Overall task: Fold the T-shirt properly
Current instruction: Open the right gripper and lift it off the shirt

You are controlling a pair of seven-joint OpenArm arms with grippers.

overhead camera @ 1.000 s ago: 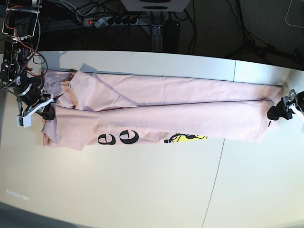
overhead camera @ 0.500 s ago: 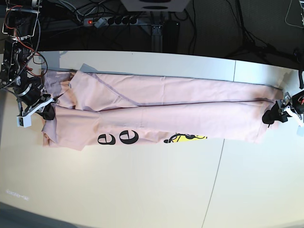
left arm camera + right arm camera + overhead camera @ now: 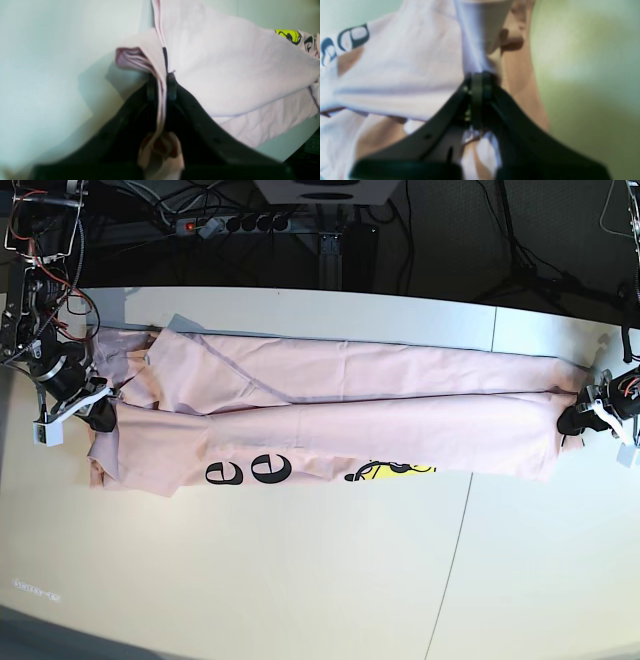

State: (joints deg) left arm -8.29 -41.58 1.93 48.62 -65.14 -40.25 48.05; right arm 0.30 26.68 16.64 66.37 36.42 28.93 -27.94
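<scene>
The pale pink T-shirt (image 3: 340, 410) lies stretched across the table as a long folded band, with black letters (image 3: 250, 470) and a yellow graphic (image 3: 395, 471) showing along its near edge. My left gripper (image 3: 570, 423) is shut on the shirt's edge at the right end; in the left wrist view its jaws (image 3: 161, 82) pinch several fabric layers (image 3: 225, 75). My right gripper (image 3: 100, 420) is shut on the shirt at the left end; in the right wrist view (image 3: 476, 85) it pinches a bunched fold (image 3: 407, 75).
The white table (image 3: 300, 580) has a seam (image 3: 455, 560) running front to back. A power strip (image 3: 235, 225) and cables lie behind the far edge. The right arm's wiring (image 3: 40, 260) stands at the far left.
My left gripper shifted slightly, first inward, then back outward and a bit up, and closed on the shirt's end. The right gripper barely moved.
</scene>
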